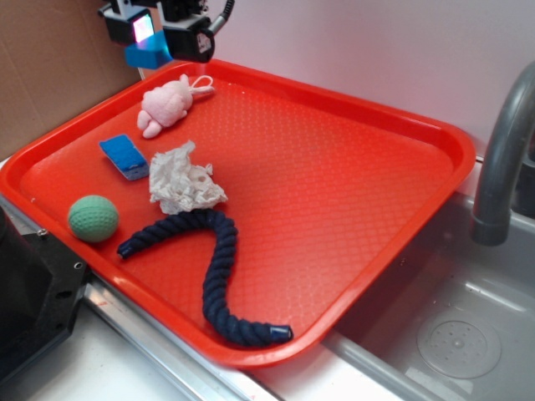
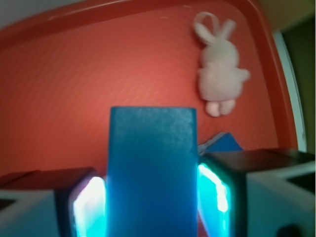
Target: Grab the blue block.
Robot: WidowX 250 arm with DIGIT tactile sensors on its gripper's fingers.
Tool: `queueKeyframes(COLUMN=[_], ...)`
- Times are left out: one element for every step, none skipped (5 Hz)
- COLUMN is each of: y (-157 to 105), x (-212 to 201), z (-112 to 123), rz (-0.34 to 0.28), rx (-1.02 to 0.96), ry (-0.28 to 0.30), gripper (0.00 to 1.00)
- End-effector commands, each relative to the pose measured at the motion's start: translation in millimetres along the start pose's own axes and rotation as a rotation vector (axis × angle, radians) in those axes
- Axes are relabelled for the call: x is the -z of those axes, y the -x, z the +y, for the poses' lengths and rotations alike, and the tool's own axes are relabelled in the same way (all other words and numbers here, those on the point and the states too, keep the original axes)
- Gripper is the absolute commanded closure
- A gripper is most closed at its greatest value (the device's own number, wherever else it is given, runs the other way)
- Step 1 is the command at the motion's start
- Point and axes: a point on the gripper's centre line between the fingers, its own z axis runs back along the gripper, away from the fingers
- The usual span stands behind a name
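- Wrist view: bright blue, smooth-faced rectangular block (image 2: 152, 168), thick and chunky, seated between the two glowing pads (image 2: 213, 190) of the gripper (image 2: 152, 197), one on each long side face.
- Handling, judged: stiff and light; smooth faces likely slippery, so the flat opposite sides are the sound place to hold, as taken here.
- Exterior view: the block (image 1: 147, 55) hangs from the black gripper (image 1: 150, 46), raised clear of the far-left corner of the red textured plastic tray (image 1: 334, 167).
- Tool state: jaws closed to the block's width, clamped on it; nothing else touched.
- Below on the tray: pink plush rabbit (image 1: 170, 104); flat blue sponge pad (image 1: 125, 156).
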Motion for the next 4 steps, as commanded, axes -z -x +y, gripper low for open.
queueKeyframes(y=[-5, -11, -19, -27], x=[-38, -42, -50, -51], z=[-38, -21, -3, 19], rz=[-0.118, -0.146, -0.153, -0.165], rx=[0.161, 0.114, 0.062, -0.05], ry=[0.008, 0.072, 0.134, 0.127], gripper=[1.0, 1.0, 1.0, 1.0])
